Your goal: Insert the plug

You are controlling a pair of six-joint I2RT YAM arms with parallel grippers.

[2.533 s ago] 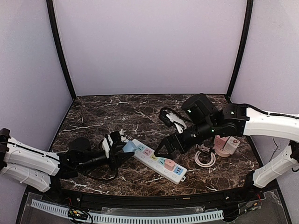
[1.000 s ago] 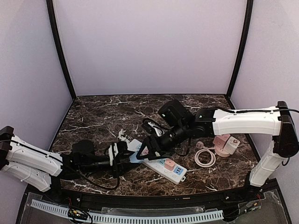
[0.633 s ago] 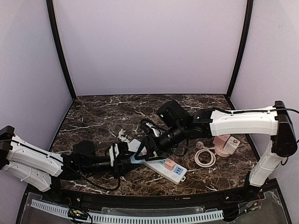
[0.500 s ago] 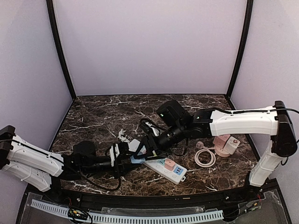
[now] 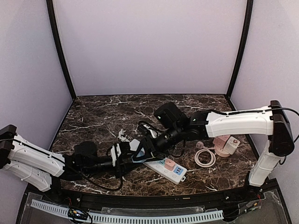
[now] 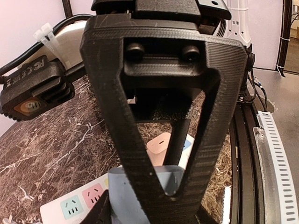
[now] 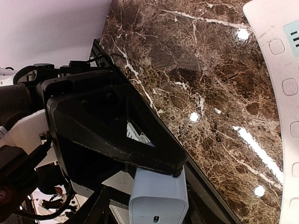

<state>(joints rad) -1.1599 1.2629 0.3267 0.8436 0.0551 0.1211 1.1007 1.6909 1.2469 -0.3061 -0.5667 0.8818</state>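
A light blue plug (image 5: 136, 157) hangs just above the left end of the white power strip (image 5: 161, 164). My left gripper (image 5: 127, 155) is shut on it; in the left wrist view the plug (image 6: 133, 198) fills the space between my own fingers. My right gripper (image 5: 141, 150) reaches in from the right and straddles the same plug (image 7: 159, 198), its jaws partly closed with a gap still showing on one side. One right finger crosses in front of the plug in the left wrist view. The strip's coloured sockets (image 6: 74, 205) lie below.
A pink plug (image 5: 169, 164) sits in the strip near its right end. A pink charger block (image 5: 225, 145) and a coiled white cable (image 5: 204, 158) lie at the right. Black cable loops (image 5: 148, 127) hang from my wrists. The table's front rail (image 7: 212, 196) runs close below the grippers.
My right arm has swung left from the strip's middle to the blue plug, and its jaws have been narrowing around it. The left gripper has kept its hold and shifted slightly right.
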